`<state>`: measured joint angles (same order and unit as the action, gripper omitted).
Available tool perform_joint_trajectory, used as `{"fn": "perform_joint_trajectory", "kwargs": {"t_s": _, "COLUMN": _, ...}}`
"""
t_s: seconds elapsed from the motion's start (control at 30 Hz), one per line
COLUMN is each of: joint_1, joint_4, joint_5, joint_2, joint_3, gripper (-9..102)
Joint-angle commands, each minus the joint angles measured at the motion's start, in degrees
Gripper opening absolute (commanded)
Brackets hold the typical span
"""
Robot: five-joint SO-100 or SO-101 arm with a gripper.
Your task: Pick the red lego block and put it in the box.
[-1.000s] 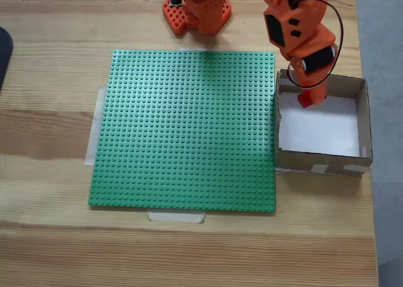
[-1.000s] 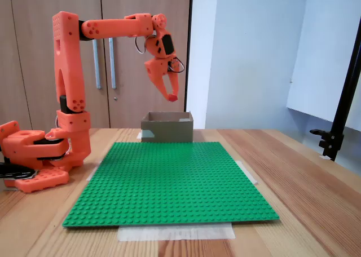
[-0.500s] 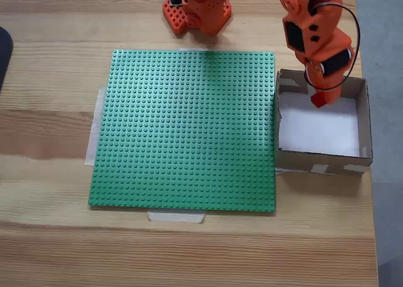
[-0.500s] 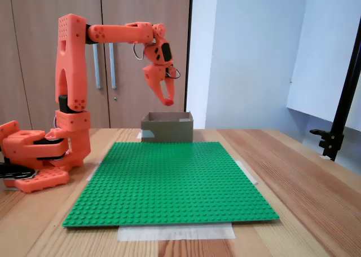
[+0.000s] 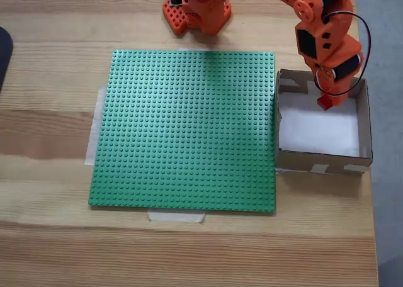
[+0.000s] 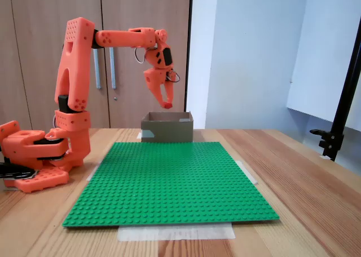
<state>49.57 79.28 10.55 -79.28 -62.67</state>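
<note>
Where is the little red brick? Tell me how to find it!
Find the big green baseplate on the wooden table, then look at the brown cardboard box touching its right edge in the top-down fixed view. Above the box's far side hangs the orange arm's hand, pinching the red lego block. It is the one small red piece, darker than the orange arm.

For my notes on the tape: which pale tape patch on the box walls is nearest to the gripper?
The patch on the box's inner far wall, just left of the gripper; some others sit on the near outer wall.

no readable text, labels or numbers anywhere
</note>
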Motion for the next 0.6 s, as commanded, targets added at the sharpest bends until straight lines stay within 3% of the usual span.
{"fn": "perform_joint_trajectory", "kwargs": {"t_s": 0.0, "joint_1": 0.00, "joint_4": -0.62, "joint_5": -0.53, "joint_2": -0.35, "joint_3": 2.37, "gripper": 10}}
{"fn": "perform_joint_trajectory", "kwargs": {"t_s": 0.57, "joint_1": -0.09, "joint_4": -2.81, "joint_5": -1.05, "joint_2": -0.35, "joint_3": 0.44, "gripper": 11}}
